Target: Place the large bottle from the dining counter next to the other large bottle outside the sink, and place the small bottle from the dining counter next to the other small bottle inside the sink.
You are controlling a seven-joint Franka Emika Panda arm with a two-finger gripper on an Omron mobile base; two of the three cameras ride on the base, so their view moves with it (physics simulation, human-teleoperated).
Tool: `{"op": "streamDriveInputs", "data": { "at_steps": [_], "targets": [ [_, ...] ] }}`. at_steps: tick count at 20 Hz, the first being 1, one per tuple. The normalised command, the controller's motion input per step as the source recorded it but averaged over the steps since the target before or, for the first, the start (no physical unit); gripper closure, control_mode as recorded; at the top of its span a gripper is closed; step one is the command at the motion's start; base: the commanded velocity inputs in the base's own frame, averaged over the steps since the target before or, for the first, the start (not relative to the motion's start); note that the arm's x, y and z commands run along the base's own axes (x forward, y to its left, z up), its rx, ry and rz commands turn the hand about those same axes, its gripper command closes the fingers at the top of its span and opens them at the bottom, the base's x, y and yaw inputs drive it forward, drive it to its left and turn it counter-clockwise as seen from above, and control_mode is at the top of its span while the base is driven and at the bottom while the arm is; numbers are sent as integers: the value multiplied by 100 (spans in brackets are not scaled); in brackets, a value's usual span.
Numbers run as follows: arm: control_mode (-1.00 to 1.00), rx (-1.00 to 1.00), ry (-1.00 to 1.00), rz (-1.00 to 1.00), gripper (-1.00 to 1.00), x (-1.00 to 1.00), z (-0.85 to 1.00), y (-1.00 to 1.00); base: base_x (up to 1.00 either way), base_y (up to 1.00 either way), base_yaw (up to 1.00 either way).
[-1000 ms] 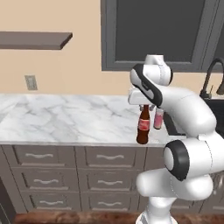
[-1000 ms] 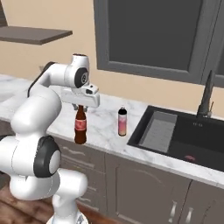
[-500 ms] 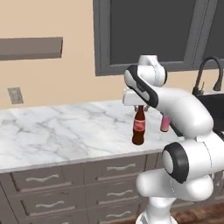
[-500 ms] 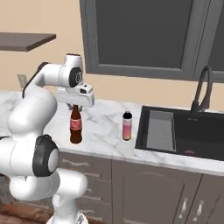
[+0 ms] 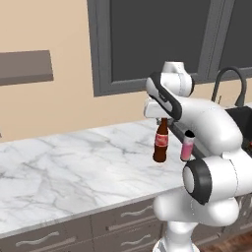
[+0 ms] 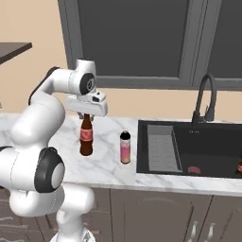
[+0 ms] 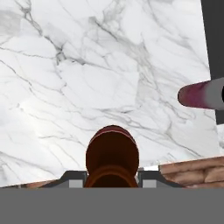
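A: What is the biggest thing here?

B: The white marble counter with grey veins (image 6: pixel 56 137), then the black rectangular sink (image 6: pixel 208 150) sunk into it, with a black curved tap (image 6: pixel 203 97) behind.

A: And the large bottle?

B: The tall brown glass bottle with a red label (image 6: pixel 85 137) hangs upright over the counter, its base a little above the marble (a shadow lies under it in the left base view). The two-finger gripper (image 6: pixel 85 115) has closed narrowly on its neck from above; in the hand view the dark finger tips (image 7: pixel 74 178) sit on either side of the brown cap.

A: Where is that relative to the sink?

B: Outside it, near its left edge. The other large bottle, pink with a grey band and a black cap (image 6: pixel 125 147), stands upright between the brown one and the sink.

A: Anything in the basin?

B: A small reddish thing (image 6: pixel 193 169) on the floor, too small to tell what it is
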Motion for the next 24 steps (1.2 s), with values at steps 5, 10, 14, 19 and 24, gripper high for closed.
{"op": "streamDriveInputs", "data": {
  "at_steps": [5, 10, 14, 19, 24],
  "targets": [
    [100, 0, 0, 0, 100, 0, 0, 0, 31, 16, 0],
    [100, 0, 0, 0, 100, 0, 0, 0, 0, 0, 0],
    [100, 0, 0, 0, 100, 0, 0, 0, 0, 0, 0],
    [-100, 0, 0, 0, 100, 0, 0, 0, 0, 0, 0],
    [-100, 0, 0, -2, 100, 5, 0, 1, 0, 0, 0]
  ]
}}
